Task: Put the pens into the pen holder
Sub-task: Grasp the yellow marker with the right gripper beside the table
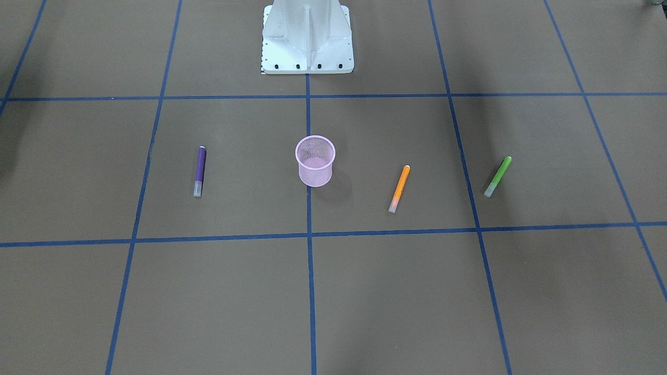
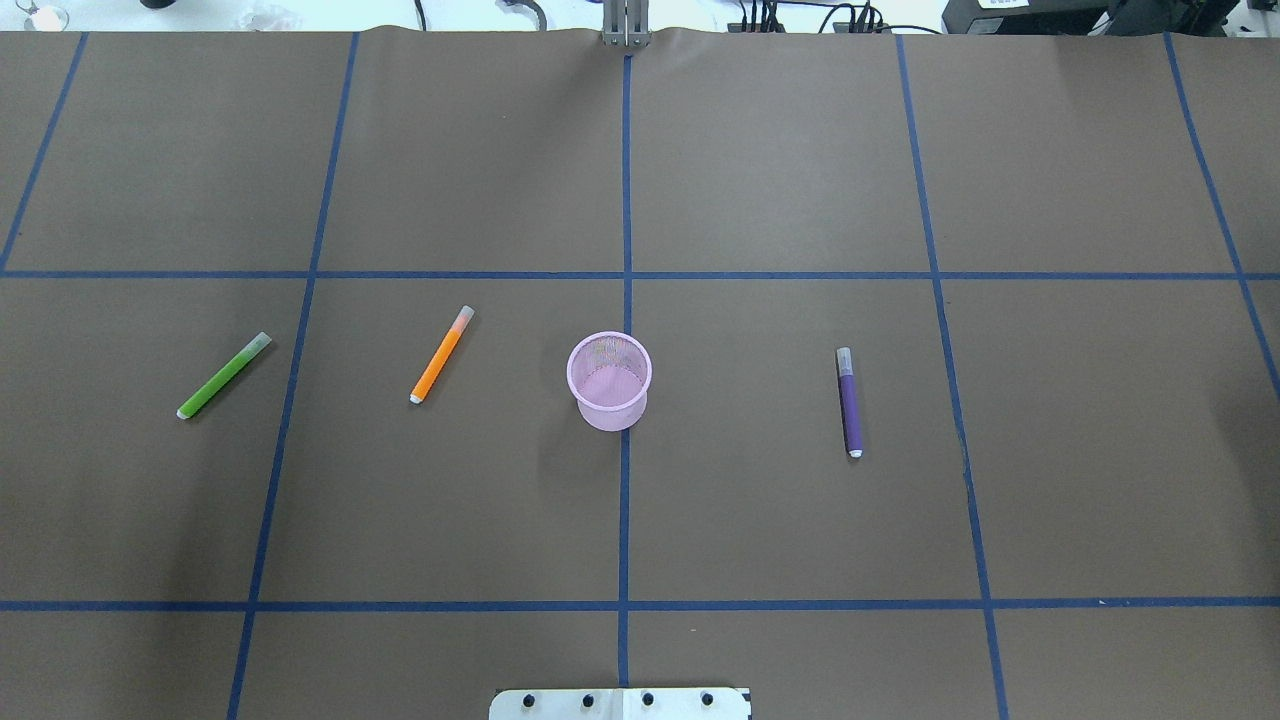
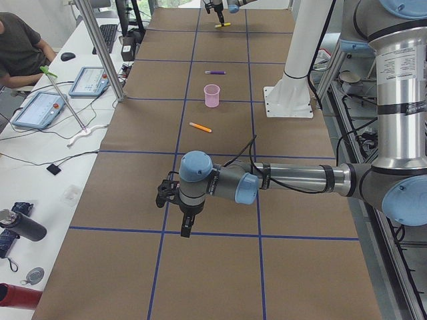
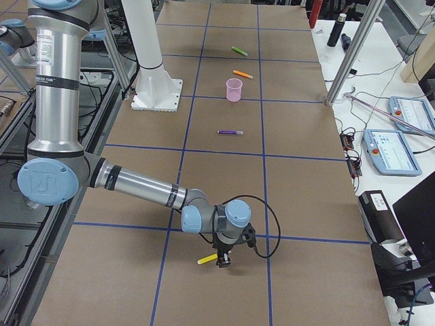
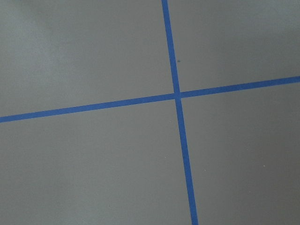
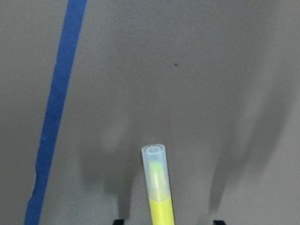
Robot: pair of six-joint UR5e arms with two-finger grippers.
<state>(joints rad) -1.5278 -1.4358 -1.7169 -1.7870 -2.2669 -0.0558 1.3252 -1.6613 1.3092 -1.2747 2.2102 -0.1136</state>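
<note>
The pink mesh pen holder (image 2: 609,380) stands upright mid-table. The purple pen (image 2: 849,402) lies to its right, the orange pen (image 2: 441,355) and the green pen (image 2: 224,376) to its left, all flat on the paper. The yellow pen (image 6: 158,192) lies far off at the table's right end. My right gripper (image 6: 168,221) is open just above it, one fingertip (image 6: 118,221) on each side and neither touching; it also shows in the exterior right view (image 4: 223,261). My left gripper (image 3: 187,230) hangs over bare paper at the left end; I cannot tell whether it is open or shut.
The white robot base (image 1: 307,41) stands at the table's near edge. Blue tape lines (image 5: 177,93) grid the brown paper. Beyond the far edge are metal frame posts (image 3: 100,47) and an operators' desk with tablets (image 4: 401,142).
</note>
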